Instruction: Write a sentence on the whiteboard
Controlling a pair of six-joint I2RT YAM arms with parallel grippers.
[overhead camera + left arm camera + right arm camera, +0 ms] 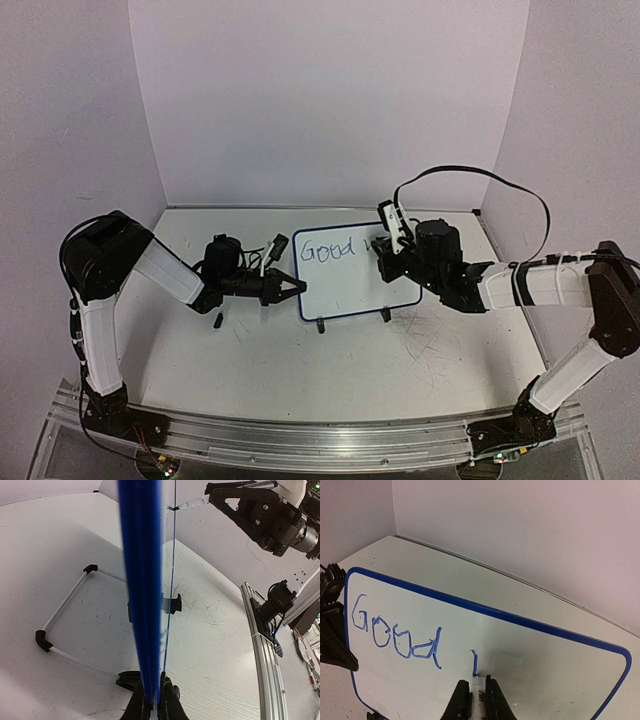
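Right tool [476, 694] clamped on marker [477, 684], tip touching whiteboard [535, 652], sentence [395, 632] reads "Good"; left tool [156, 692] pinching whiteboard edge

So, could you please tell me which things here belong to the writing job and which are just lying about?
Job: whiteboard; "Good" lettering; marker in the right gripper; left gripper clamping the board's edge.
Lying about: small black piece on the table beside the left gripper, perhaps a cap.
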